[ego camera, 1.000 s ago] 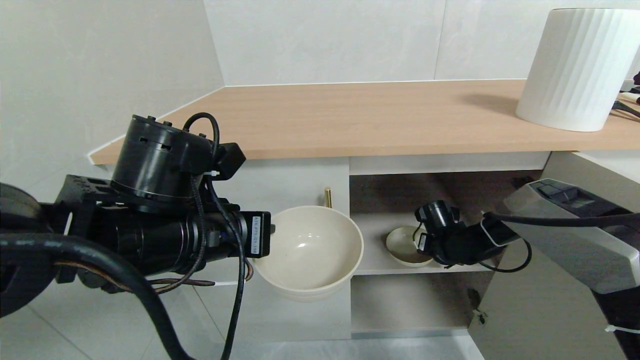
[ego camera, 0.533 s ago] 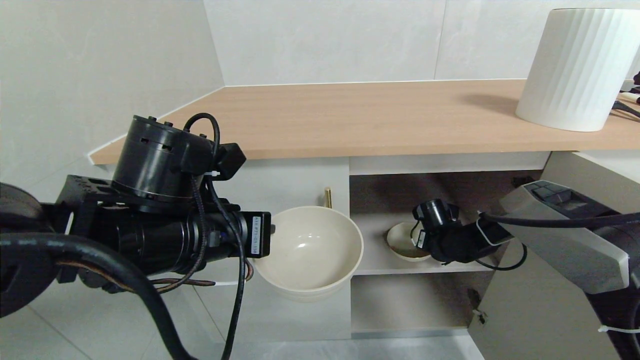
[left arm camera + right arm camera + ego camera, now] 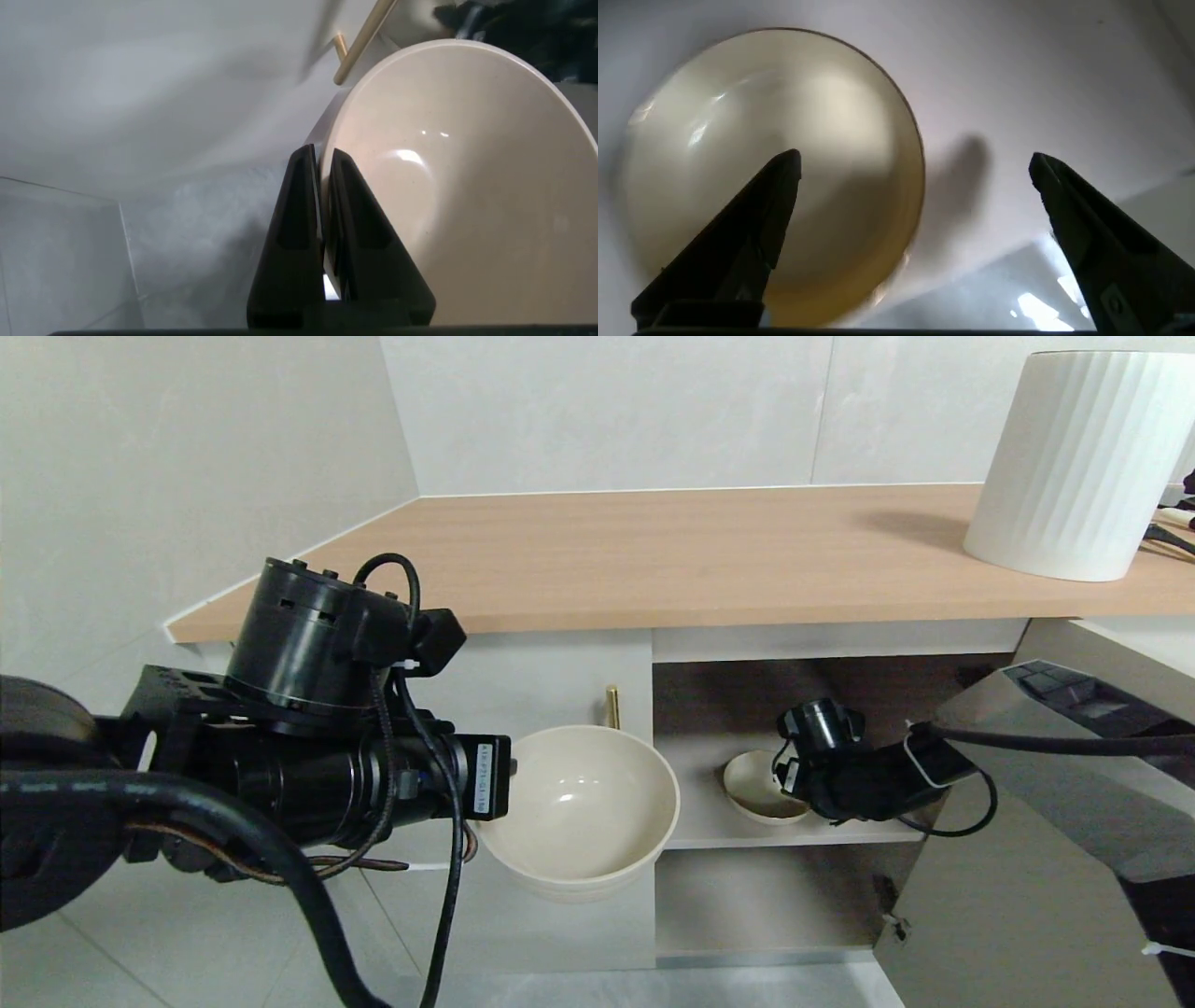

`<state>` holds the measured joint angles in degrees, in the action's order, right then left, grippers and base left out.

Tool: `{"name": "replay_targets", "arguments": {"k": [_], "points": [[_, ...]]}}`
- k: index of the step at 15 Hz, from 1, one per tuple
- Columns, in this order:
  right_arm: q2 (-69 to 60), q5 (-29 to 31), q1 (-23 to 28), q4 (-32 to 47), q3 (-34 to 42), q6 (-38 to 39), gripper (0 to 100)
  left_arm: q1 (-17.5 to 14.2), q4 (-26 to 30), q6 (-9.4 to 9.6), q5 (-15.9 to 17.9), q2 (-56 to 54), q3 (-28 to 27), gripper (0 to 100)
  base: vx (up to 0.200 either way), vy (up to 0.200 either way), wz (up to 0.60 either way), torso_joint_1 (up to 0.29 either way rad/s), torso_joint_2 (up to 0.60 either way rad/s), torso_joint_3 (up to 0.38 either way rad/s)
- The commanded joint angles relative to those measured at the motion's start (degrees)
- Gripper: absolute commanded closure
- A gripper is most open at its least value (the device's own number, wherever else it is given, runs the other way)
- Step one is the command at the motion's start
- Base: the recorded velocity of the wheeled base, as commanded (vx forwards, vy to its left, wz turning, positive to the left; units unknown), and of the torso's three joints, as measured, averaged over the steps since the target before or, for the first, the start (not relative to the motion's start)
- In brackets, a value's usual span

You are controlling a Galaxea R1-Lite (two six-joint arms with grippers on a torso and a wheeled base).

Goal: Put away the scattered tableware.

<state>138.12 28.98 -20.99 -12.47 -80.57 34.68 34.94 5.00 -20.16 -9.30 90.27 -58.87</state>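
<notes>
Cream-coloured, the big bowl (image 3: 579, 812) hangs outside the cupboard, its rim pinched by the fingers of the left gripper (image 3: 322, 163), probably awaiting its turn. The right gripper (image 3: 913, 168), fingers spread wide, hovers over a smaller bowl (image 3: 775, 168) resting on the shelf (image 3: 695, 812).

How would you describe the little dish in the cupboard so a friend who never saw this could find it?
Under the long wooden counter, one cupboard stands open. On its upper shelf sits the little cream dish, close before the right arm's open tool. It is far smaller than the cream bowl that the left tool grips by the rim outside.
</notes>
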Motion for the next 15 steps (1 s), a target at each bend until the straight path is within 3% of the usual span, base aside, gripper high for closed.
{"name": "replay_targets", "arguments": {"k": [1,3,6,8,11,15], "points": [[-13.9,-7.0,-2.3,0.6,10.8,-2.1,0,0.1,-0.1,0.48,0.0,1.8,0.0,100,0.000,0.000,0.00,0.000,0.00,0.000],[-23.5,-11.1,-4.1,2.5,17.6,-4.9,0,0.9,-0.4,2.32,0.0,3.9,0.0,100,0.000,0.000,0.00,0.000,0.00,0.000],[-38.9,-20.5,-5.9,6.2,24.1,-11.4,0,4.3,-0.9,2.32,-0.1,8.4,0.0,100,0.000,0.000,0.00,0.000,0.00,0.000],[-45.9,-27.8,-8.8,13.2,24.3,-11.7,0,7.2,-4.9,1.88,-1.6,13.1,1.0,100,0.000,0.000,0.00,0.000,0.00,0.000],[-49.7,-35.7,-12.5,17.7,24.1,-11.7,0,10.1,-12.6,1.71,-7.4,19.0,2.7,100,0.000,0.000,0.00,0.000,0.00,0.000],[-45.0,-36.9,-16.1,19.1,24.1,-11.6,0,11.3,-16.7,1.71,-9.8,20.7,2.8,100,0.000,0.000,0.00,0.000,0.00,0.000]]}}
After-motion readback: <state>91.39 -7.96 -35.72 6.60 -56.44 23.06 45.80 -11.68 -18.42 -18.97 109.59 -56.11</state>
